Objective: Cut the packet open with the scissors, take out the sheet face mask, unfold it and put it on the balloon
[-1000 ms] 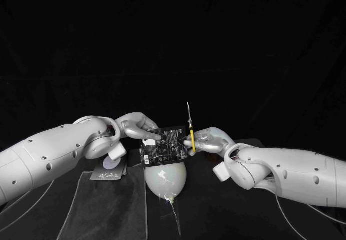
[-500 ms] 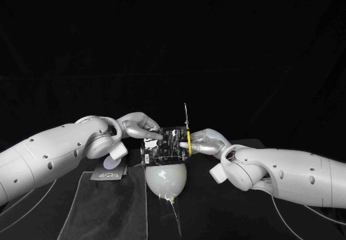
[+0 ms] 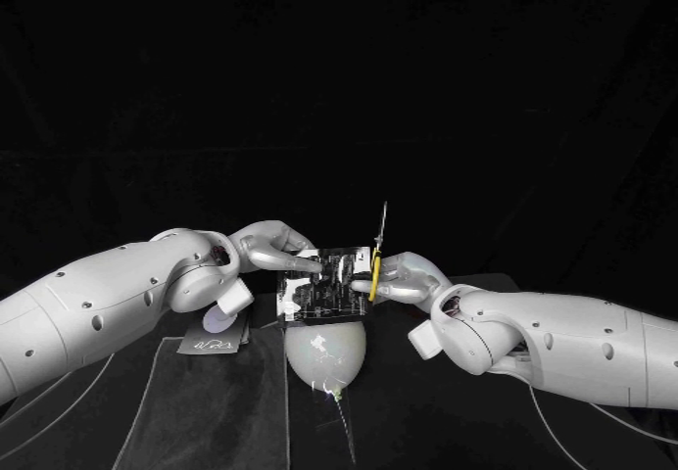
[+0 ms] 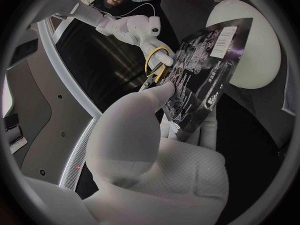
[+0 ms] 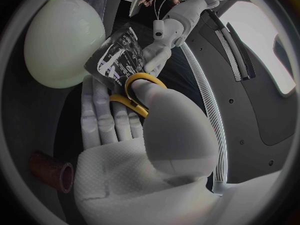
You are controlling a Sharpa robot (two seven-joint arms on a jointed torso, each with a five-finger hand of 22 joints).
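My left hand (image 3: 271, 249) holds the dark printed packet (image 3: 325, 284) upright above the pale balloon (image 3: 325, 352). The packet (image 4: 200, 70) shows in the left wrist view, pinched at one edge, with the balloon (image 4: 250, 40) behind it. My right hand (image 3: 403, 277) grips the yellow-handled scissors (image 3: 377, 257), blades pointing up, at the packet's right edge. In the right wrist view the yellow handles (image 5: 139, 92) sit round my fingers next to the packet (image 5: 119, 55), and the balloon (image 5: 62, 40) lies beyond. Whether the blades touch the packet is unclear.
A small dark card with a round pale sticker (image 3: 215, 331) lies on the table left of the balloon. A dark grey cloth lies at the table's front left. A dark red tube (image 5: 53, 172) lies beside my right hand.
My right hand has kept the scissors at the packet's right edge, and the blades now tilt slightly right. The left hand and packet have stayed almost still.
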